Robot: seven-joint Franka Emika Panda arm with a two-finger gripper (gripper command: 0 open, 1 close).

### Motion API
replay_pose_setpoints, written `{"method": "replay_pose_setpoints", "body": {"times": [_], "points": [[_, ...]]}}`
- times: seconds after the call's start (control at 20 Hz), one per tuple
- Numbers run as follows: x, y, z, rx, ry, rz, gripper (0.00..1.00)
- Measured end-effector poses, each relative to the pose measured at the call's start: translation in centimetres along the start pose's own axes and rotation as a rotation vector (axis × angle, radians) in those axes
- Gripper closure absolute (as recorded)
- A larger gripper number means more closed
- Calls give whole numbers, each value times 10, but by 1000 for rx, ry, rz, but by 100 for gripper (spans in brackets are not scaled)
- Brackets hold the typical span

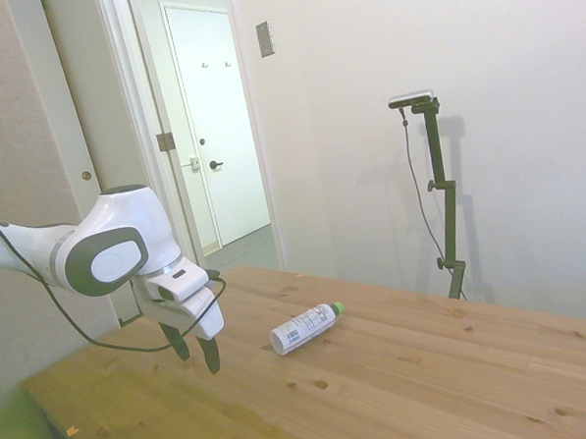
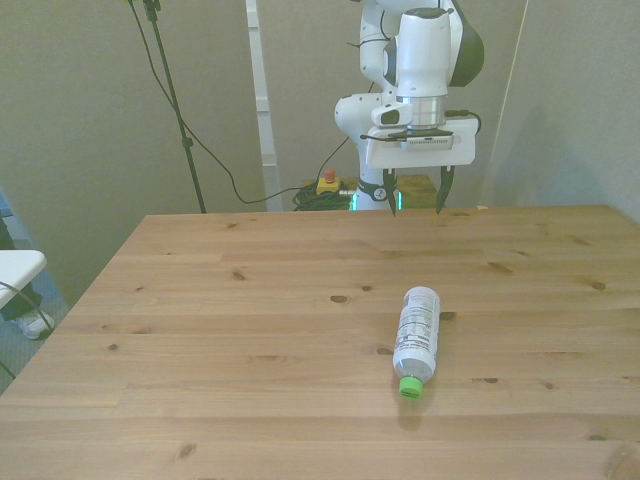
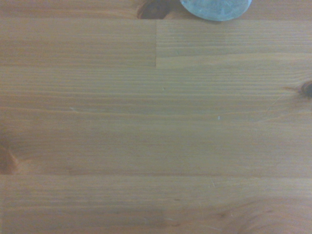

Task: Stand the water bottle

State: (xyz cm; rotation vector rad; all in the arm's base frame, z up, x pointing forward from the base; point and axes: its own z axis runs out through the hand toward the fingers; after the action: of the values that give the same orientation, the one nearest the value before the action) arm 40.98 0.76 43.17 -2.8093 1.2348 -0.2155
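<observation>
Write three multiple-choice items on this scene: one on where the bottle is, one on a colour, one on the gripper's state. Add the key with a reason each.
1. Where is the water bottle?
A. Lying on its side on the wooden table
B. Standing upright on the table
C. Held between the fingers

2. What colour is the bottle's cap?
A. Red
B. Green
C. Blue

3. What state is the gripper in?
A. Shut on the bottle
B. Shut and empty
C. Open and empty

Key:
1. A, since the side view shows its length flat on the wood, apart from the arm.
2. B, since the cap shows bright green in both the side and front views.
3. C, since the front view shows a clear gap between the fingers with nothing in it, above the table and away from the bottle.
</observation>
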Motion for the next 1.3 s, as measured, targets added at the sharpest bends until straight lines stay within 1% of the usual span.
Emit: {"method": "replay_pose_setpoints", "body": {"times": [0.15,0.3,0.5,0.8,0.9,1.0,1.3], "points": [[2,-1,0,2,1,-10,0],[18,-14,-10,28,19,-1,0],[68,-43,-21,52,46,40,0],[150,-88,-20,73,83,110,0],[177,-100,-14,82,94,134,0],[194,-116,-5,86,99,160,0],[232,-161,28,95,119,216,0]]}}
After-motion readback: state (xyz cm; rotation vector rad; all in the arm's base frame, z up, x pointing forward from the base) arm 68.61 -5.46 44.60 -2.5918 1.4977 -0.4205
